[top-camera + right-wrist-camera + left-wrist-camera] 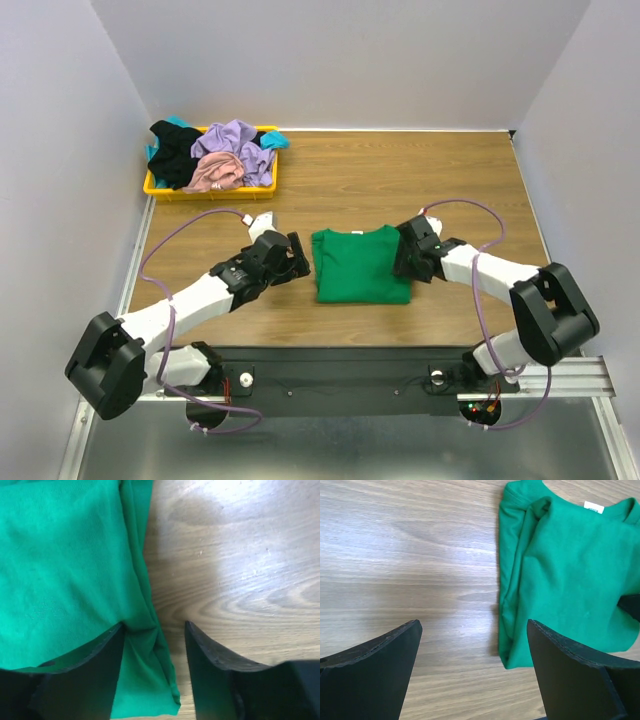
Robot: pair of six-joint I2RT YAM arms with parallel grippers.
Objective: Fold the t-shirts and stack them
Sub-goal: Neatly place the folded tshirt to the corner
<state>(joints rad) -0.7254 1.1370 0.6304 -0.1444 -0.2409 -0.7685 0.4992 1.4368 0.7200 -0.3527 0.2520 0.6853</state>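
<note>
While the green t-shirt (360, 265) lies folded flat on the wooden table (450, 190), it sits right between the two grippers. For the left gripper (472, 625), the jaws are spread as wide as they go and hold nothing. Mostly bare wood shows in the gap between them, with the shirt's edge beside the right finger. The shirt lies mostly past its right finger (570, 680), off to that side and a little ahead, and I cannot tell if the two touch. A small white label (593, 507) shows at the neck, far ahead of that finger. The right gripper (154, 625) is down low at the other side of the shirt. Its jaws stand partly apart. One finger (85, 670) rests on top of the green cloth, and the other finger (215, 670) is over bare wood. The folded side edge of the shirt runs through the gap, bunched up against the finger on the cloth. Wood shows between that edge and the other finger, so the cloth is not squeezed. Far ahead of the left jaws, at the back of the table, a yellow tray (200, 193) holds a heap of more shirts: lavender (235, 140), pink (215, 172), black (175, 150) and teal (275, 140)
</note>
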